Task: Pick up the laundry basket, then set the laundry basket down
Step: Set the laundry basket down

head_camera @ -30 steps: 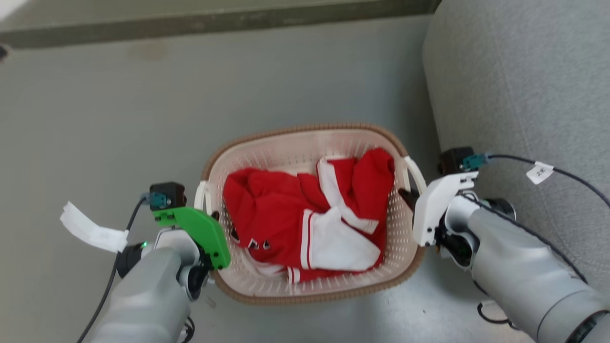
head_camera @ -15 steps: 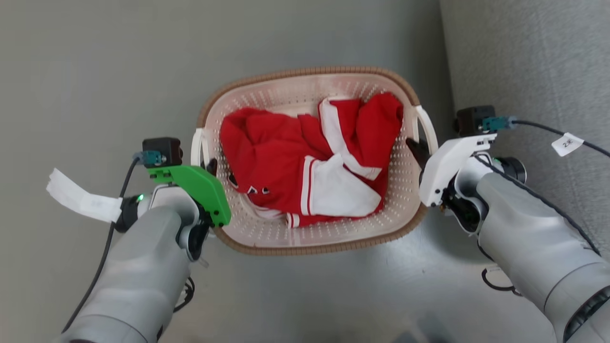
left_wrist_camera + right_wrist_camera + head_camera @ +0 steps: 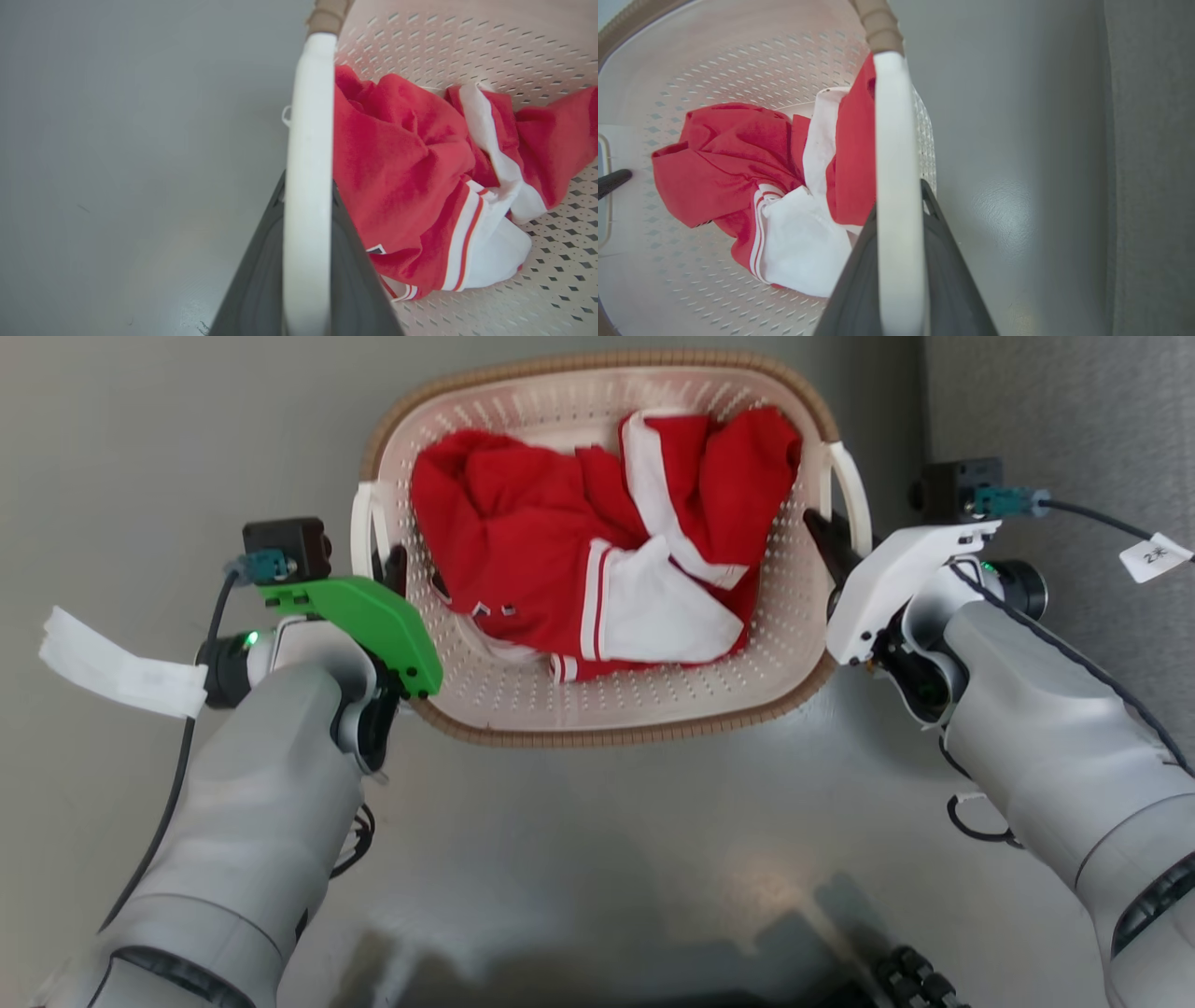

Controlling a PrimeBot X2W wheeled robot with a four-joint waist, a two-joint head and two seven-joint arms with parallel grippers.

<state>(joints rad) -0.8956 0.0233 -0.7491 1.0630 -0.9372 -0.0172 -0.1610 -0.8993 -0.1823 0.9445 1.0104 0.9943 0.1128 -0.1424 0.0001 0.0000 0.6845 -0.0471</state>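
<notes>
The left gripper [image 3: 392,569] [image 3: 307,184] was closed on the laundry basket's left handle [image 3: 359,527] [image 3: 308,140]: in the left wrist view its 2 dark fingers [image 3: 261,280] lay against either side of the white bar. The right gripper [image 3: 820,530] [image 3: 900,196] was clamped the same way on the right handle [image 3: 854,490] [image 3: 892,140], with 1 finger on each face of the bar. A green cover [image 3: 369,621] sat on the left wrist and a white cover [image 3: 887,583] on the right wrist. The laundry basket [image 3: 607,735] [image 3: 467,42] [image 3: 738,56] was held between the 2 arms, at the top centre of the head view, its brown rim uppermost and its perforated cream walls visible inside. A crumpled red and white garment [image 3: 523,541] [image 3: 397,158] [image 3: 714,172] lay in the basket, spread from the left wall to the right wall. The right wrist view showed 1 finger of the left gripper [image 3: 614,179] at the far handle. A grey floor [image 3: 607,859] lay below the basket; it could not be determined whether the basket rested on it or hung clear. A grey fabric-covered surface [image 3: 1074,411] [image 3: 1148,140] stood just beside the right arm.
</notes>
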